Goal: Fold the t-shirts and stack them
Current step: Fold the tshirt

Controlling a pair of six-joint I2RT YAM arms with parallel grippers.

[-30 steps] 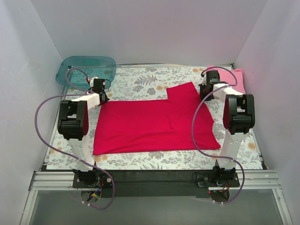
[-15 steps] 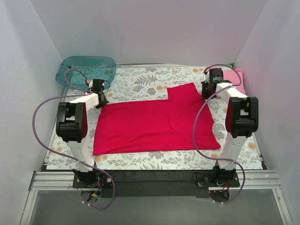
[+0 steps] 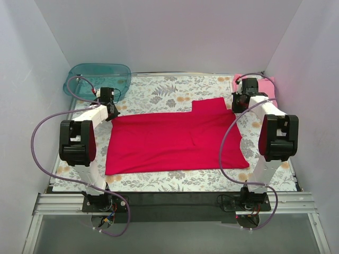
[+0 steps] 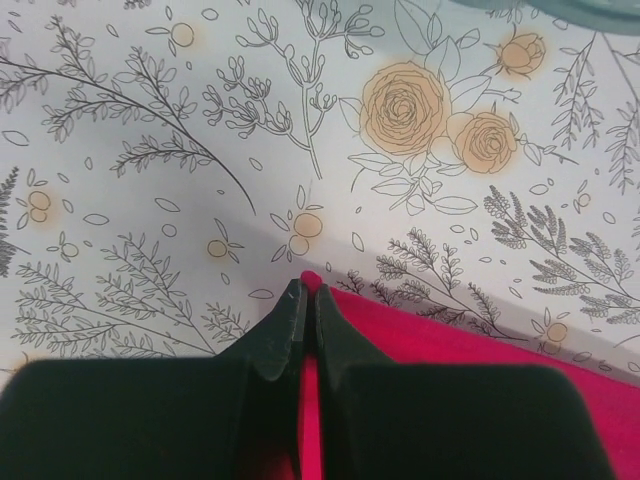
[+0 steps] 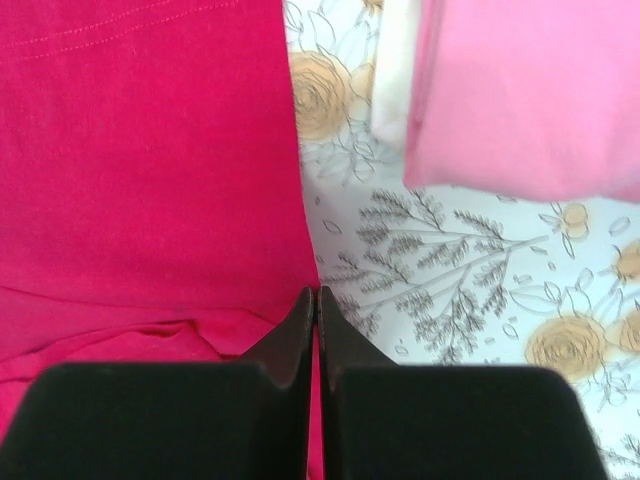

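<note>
"What's over on the left?"

"A teal tub (image 3: 98,78) in the far left corner of the flowered worktop (image 3: 159,95). Near it the left fingers (image 4: 280,330) are pressed together, pinching the far left corner of the red t-shirt (image 3: 175,140), which lies spread flat mid-worktop."

"And the right?"

"The right fingers (image 5: 285,335) are closed too, nipping that shirt's right edge. The pink t-shirt (image 5: 520,90) lies in the far right corner, just clear of the red."
</note>
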